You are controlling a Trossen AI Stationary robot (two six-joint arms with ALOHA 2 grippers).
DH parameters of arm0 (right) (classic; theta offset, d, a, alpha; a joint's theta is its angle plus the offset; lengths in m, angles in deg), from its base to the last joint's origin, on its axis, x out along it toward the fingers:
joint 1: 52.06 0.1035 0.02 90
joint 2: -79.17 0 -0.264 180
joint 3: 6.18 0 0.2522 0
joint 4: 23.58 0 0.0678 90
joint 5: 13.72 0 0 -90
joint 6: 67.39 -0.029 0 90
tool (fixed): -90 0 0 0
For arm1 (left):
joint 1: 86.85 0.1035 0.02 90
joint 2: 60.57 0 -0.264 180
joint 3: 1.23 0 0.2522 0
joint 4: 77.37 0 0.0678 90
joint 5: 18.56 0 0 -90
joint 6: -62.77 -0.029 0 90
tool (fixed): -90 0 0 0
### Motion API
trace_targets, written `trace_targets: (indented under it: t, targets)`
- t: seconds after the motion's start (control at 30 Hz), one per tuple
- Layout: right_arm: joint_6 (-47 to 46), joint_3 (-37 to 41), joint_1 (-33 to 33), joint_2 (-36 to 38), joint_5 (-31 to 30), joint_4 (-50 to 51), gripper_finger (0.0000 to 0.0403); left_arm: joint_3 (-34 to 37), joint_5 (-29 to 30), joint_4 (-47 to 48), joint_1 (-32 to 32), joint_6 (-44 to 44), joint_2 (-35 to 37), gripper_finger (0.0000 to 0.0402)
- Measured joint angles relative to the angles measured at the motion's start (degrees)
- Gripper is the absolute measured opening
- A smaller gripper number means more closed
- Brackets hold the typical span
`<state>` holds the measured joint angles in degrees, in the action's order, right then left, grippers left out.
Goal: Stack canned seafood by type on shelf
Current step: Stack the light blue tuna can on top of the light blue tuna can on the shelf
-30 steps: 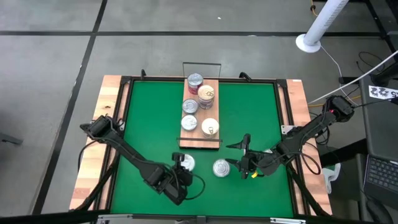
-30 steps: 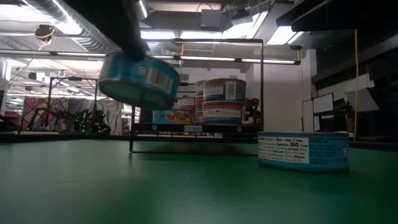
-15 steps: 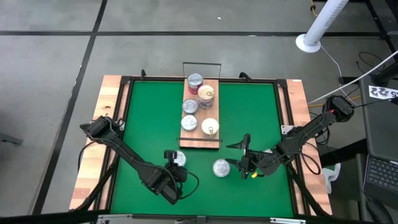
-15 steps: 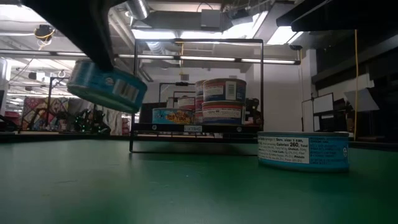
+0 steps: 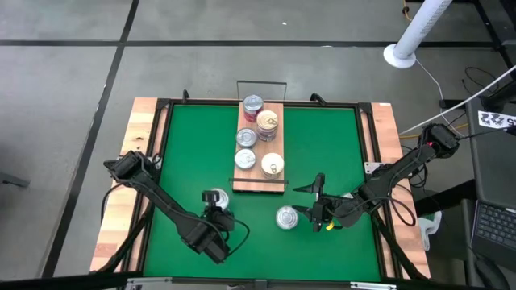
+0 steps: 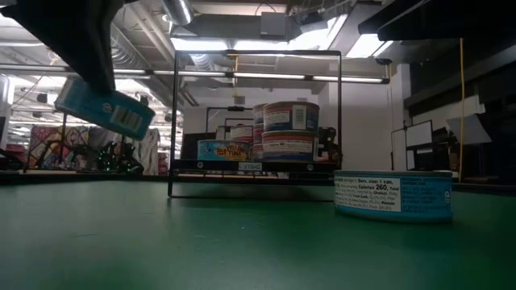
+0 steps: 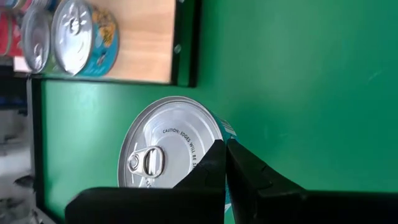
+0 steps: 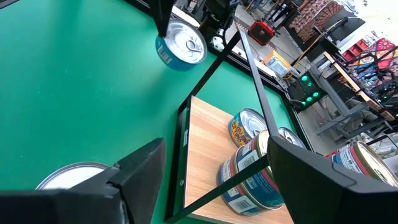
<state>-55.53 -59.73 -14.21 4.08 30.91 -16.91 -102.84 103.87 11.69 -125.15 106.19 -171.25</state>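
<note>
My left gripper [image 5: 216, 211] is shut on a tin with a silver pull-tab top and a blue label [image 5: 213, 198], held in the air over the green mat, near-left of the shelf [image 5: 242, 182]. The low view shows this tin [image 6: 105, 109] tilted. The shelf is a wooden board that carries several tins [image 5: 246, 159]. A second blue-labelled tin [image 5: 286, 217] stands on the mat. My right gripper [image 5: 310, 211] is open just to the right of it and not touching; this tin [image 8: 68, 177] shows beside one of its fingers. My left gripper pinches the tin at its rim [image 7: 208, 158], on the side away from the pull tab, between its two fingers [image 7: 245, 171]. It comes from above. The tin [image 6: 105, 109] is lifted clear of the mat and hangs tilted below the fingers.
The shelf's dark wire rail [image 6: 258, 55] stands at its near short end, in front of the stacked tins [image 6: 289, 129]. The mat has free room left of the shelf [image 5: 193, 137] and right of it [image 5: 322, 137]. A dark frame [image 5: 161, 105] borders the mat.
My left gripper has carried the tin toward the table's left edge and a little toward the far edge, staying clear of the mat. The tin has tipped more steeply. My right gripper has kept still.
</note>
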Motion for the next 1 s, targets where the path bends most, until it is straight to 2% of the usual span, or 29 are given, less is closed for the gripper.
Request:
trace_targets:
  t: [0.43, 0.83, 1.0]
  targets:
    - [0.00, -0.01, -0.01, 0.00, 0.00, -0.02, 0.0280, 0.00, 1.83, 8.81, 0.01, 4.89, 1.68, 0.0000]
    - [0.32, -0.01, 0.01, 0.00, 0.00, 0.04, 0.0280, 0.04, 10.72, 14.81, 1.41, 5.89, 10.41, 0.0000]
    - [0.35, -0.01, 0.01, 0.00, 0.00, 0.04, 0.0280, 0.04, 14.42, 14.70, 3.99, 1.95, 12.61, 0.0000]
